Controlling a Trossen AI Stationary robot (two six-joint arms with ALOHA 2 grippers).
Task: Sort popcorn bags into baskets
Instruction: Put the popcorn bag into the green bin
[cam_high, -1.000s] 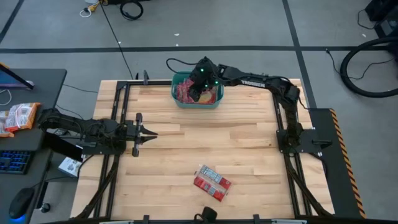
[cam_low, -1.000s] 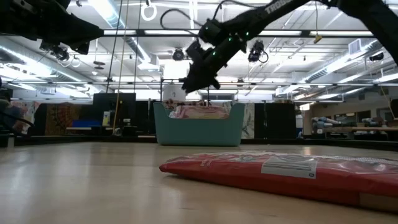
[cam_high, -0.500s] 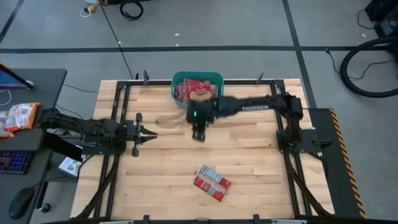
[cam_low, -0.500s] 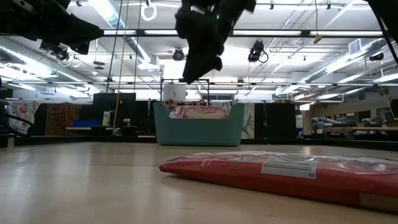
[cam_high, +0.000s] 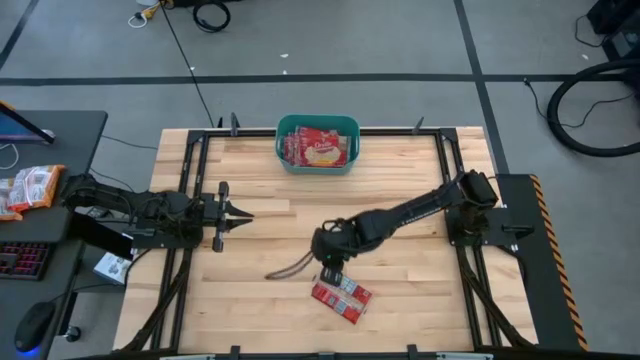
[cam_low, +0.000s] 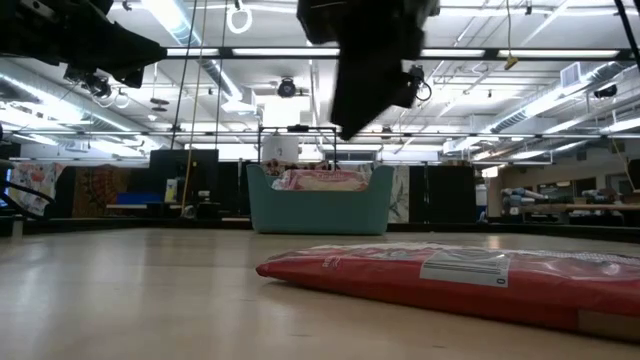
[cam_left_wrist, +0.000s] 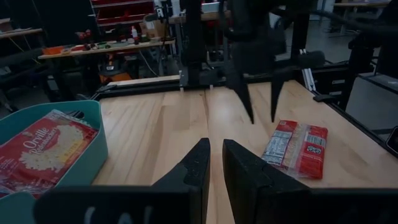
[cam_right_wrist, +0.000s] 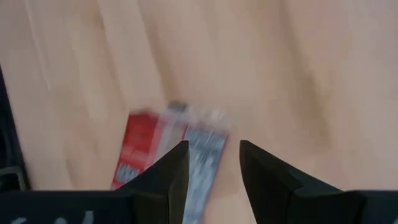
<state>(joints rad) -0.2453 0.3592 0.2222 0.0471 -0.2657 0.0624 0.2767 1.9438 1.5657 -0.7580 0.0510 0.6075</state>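
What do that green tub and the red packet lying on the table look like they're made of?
Green tub: looks like moulded plastic, going by its uniform matte teal walls and rounded corners. Red packet: probably printed plastic film or coated paper, since it lies flat and slightly puffed with a faint sheen.

Two dark, near-black jointed arms on black frame mounts. Left gripper (cam_high: 240, 217) ending in two slim, tapering black fingers (cam_left_wrist: 194, 171). Right gripper (cam_high: 330, 277) with matching wedge-shaped fingers (cam_right_wrist: 264, 171); black cable looping beside its wrist.
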